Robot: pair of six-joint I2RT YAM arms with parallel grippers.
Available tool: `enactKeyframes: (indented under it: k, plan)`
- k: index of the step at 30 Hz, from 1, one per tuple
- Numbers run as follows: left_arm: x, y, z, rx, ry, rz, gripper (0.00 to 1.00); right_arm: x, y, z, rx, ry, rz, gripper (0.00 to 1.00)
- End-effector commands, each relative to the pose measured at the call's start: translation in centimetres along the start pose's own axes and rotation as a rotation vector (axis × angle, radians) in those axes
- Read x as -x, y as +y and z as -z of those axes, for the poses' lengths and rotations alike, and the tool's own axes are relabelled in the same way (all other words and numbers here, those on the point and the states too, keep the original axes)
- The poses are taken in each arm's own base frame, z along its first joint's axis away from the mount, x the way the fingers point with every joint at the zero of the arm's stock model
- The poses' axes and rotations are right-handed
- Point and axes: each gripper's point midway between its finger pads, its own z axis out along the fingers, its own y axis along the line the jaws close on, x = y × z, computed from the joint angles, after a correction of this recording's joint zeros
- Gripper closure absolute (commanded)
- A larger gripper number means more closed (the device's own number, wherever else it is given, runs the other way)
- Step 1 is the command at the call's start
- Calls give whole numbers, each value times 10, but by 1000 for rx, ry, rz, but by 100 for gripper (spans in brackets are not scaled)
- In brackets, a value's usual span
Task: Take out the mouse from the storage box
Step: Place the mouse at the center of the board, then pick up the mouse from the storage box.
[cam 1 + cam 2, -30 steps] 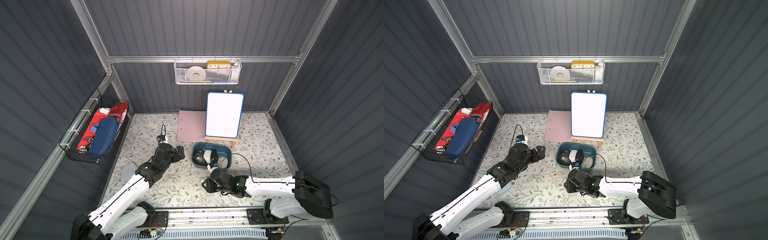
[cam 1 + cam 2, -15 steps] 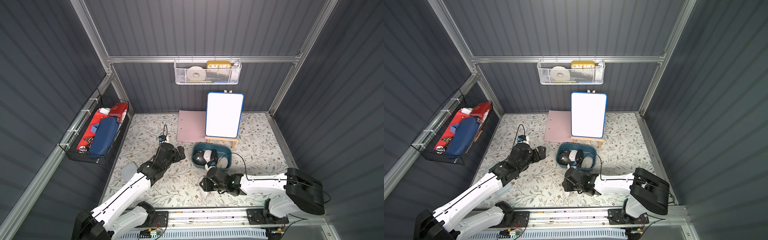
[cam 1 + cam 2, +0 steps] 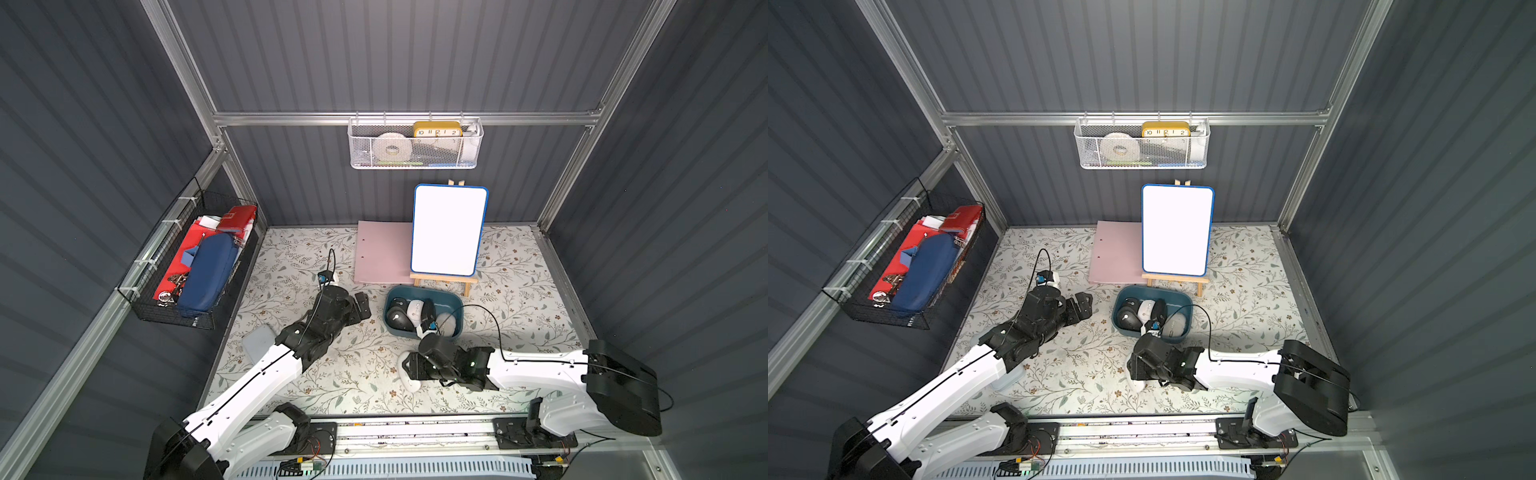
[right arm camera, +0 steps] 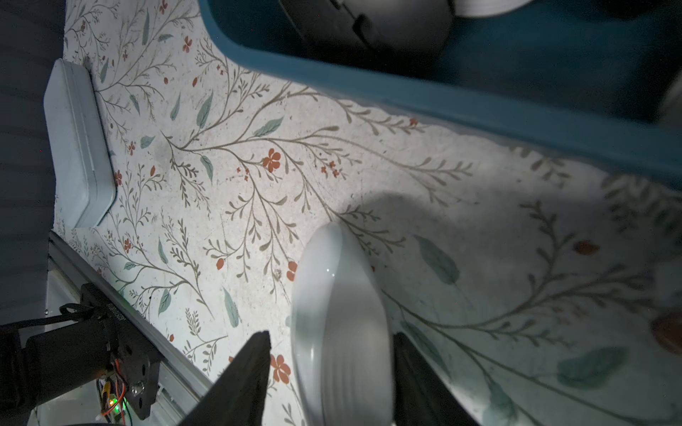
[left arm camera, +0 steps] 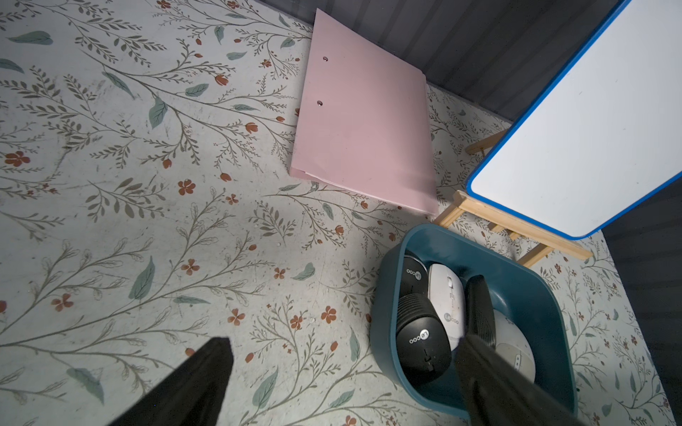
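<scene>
Loosely — mouse (image 4: 341,295) lies within the right claw (image 4: 331,343).

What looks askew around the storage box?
A black mouse stands on edge in the storage box, wedged among other mice. The white mouse at the right claw is out on the mat, as intended.

Mice (image 5: 423,341), six: five in the box (image 5: 524,284), one white mouse (image 4: 339,324) on the worktop (image 3: 353,374) at the box's 6 o'clock. One black basket (image 3: 174,318), one white basket (image 3: 361,156). Whiteboard (image 3: 449,230), easel (image 3: 442,280), folder (image 3: 380,253), tin (image 4: 77,147): one each.
</scene>
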Motion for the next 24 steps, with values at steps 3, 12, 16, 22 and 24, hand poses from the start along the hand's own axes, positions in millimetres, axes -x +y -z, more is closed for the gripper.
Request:
enactKeyframes:
  k: [3, 12, 16, 22, 24]
  plan:
    - [8, -8, 1, -25, -13, -4, 0, -2, -19, 7, -73, -6, 5, 42]
    - [11, -45, -12, -130, 76, -27, 0, 9, -44, 45, -206, -56, 143, 17]
    - [6, -79, -20, -177, 132, -57, 1, 35, -54, 83, -292, -167, 205, 16]
    - [-28, -133, -41, -210, 231, -174, 1, 74, -90, 138, -452, -327, 213, 14]
    - [-41, -147, -51, -216, 272, -211, 1, 81, -104, 146, -470, -351, 179, 14]
